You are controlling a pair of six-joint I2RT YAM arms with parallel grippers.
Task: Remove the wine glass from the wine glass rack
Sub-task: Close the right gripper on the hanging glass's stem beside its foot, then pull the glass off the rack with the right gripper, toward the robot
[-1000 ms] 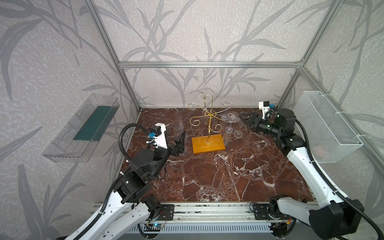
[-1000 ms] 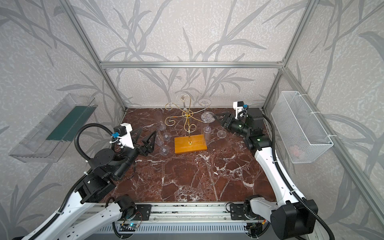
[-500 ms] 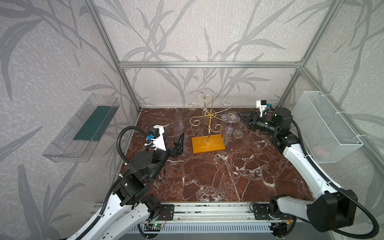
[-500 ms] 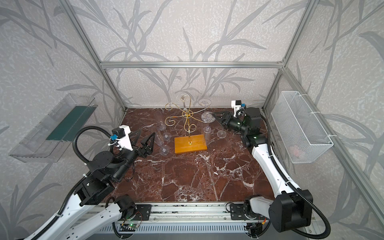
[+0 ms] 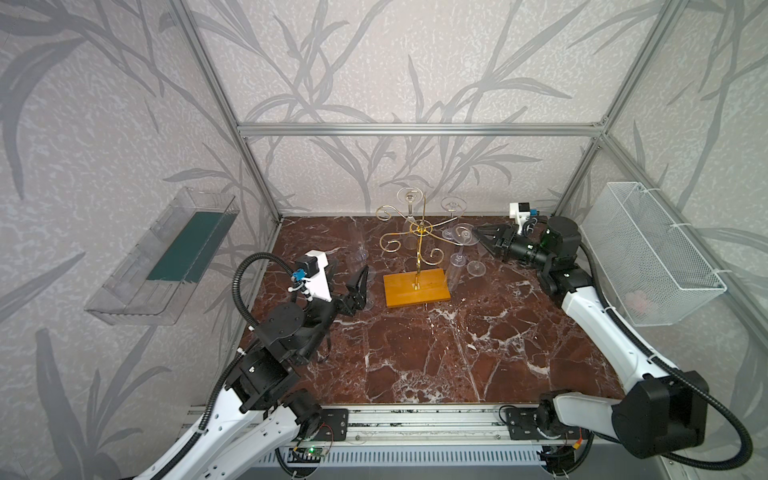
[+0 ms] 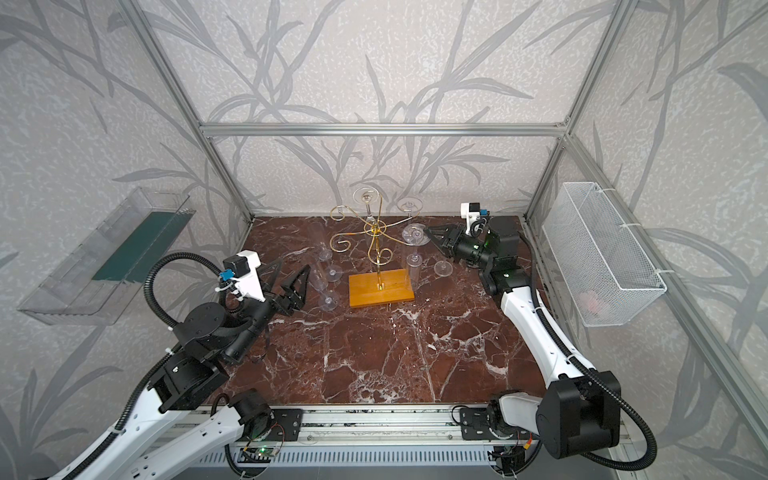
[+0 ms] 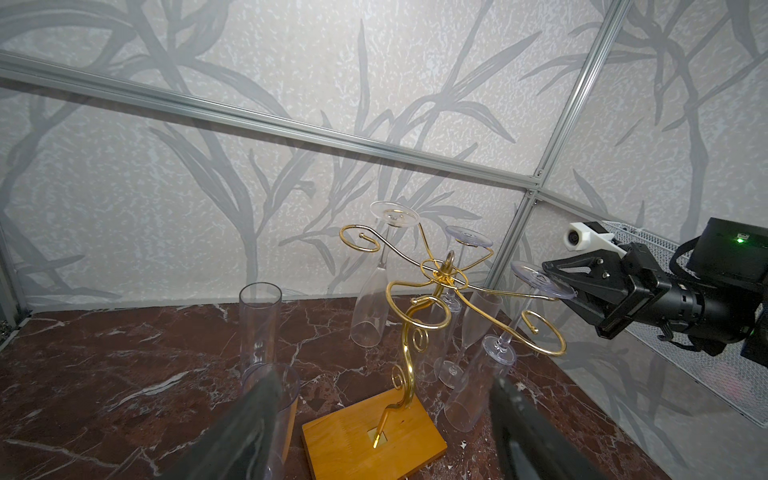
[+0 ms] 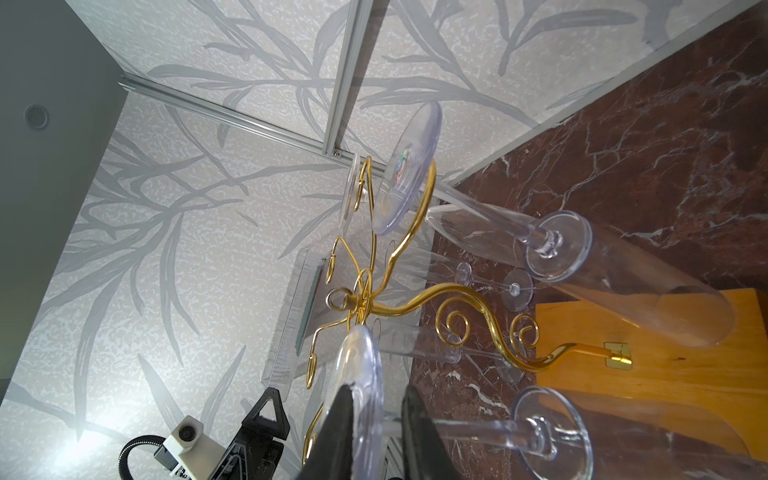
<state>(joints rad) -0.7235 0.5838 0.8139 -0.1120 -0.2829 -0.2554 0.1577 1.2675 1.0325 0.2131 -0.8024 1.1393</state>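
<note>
Top views first. The wine glass rack [image 5: 417,287] stands on its yellow wooden base toward the back of the marble table [image 5: 457,353], near the middle. On its right side, a wine glass [image 5: 462,234] hangs upside down from a gold arm, foot up. The right gripper [image 5: 478,236] is right there at that foot, level with the rack's arms. Two more hanging glasses [image 5: 409,195] show at the back of the rack, and a few standing glasses [image 6: 328,304] sit on the table left of the base. The left gripper [image 6: 290,272] hovers high beside them, jaws spread wide, with nothing in its grasp.

Over to the left wrist view. Its own dark fingers [image 7: 257,419] frame the shot, far apart, with the rack base farther off between them. Up high, the right gripper [image 7: 559,282] has one finger above the wine glass's foot [image 7: 536,276] and one below. The bowl dangles down beside the base.

Now the right wrist view, close in. The foot [image 8: 357,374] is edge-on between the two black fingertips [image 8: 338,419]. One lies against the disc's outer face and the other is on the stem side, with a sliver of gap showing. The jaws are drawn narrow round that foot, but I cannot tell whether they actually pinch it. The glass hangs on the rack.
</note>
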